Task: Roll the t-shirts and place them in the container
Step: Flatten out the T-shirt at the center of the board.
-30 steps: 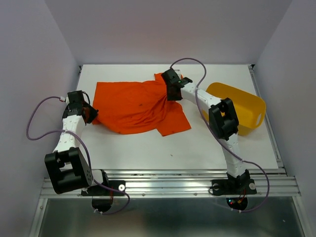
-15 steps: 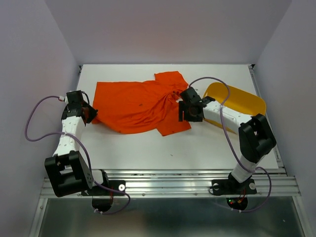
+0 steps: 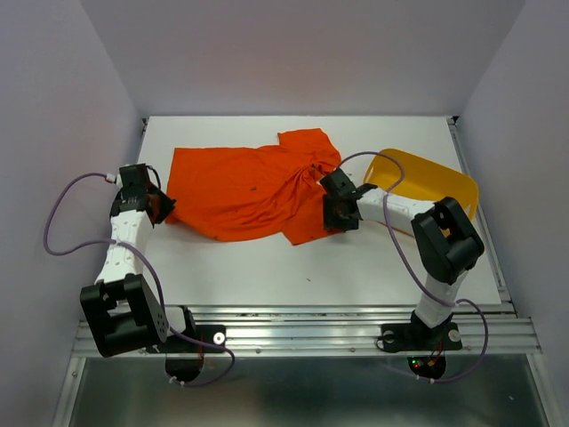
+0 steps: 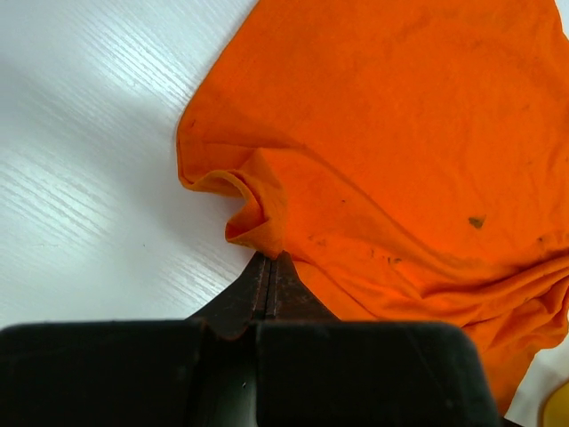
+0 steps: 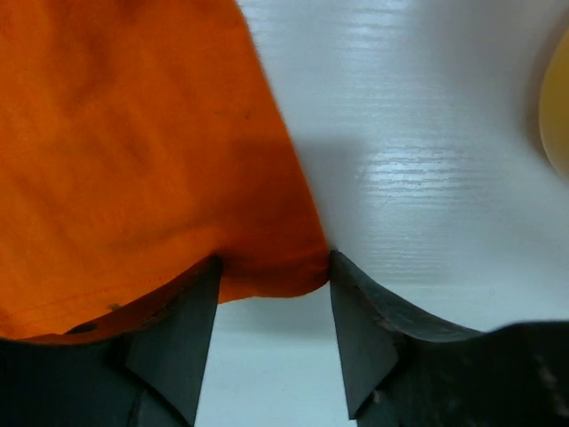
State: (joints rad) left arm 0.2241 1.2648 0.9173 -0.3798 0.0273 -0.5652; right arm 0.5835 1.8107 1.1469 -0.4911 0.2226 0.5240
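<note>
One t-shirt, corner inside right pincer

On my right wrist feed the claw sits at the bottom of the frame with its jaws apart. Its two dark fingers rise from the lower edge, one left of centre and one right of centre. A plain orange-red t-shirt of thin soft fabric fills the upper left and runs down to the left finger. I see its hemmed lower corner lying in the gap between the two tips, reaching across to the right one. The white wood-grain desk takes up the right half and the strip below the corner. A sliver of a yellow plastic tub shows at the right edge.
</note>
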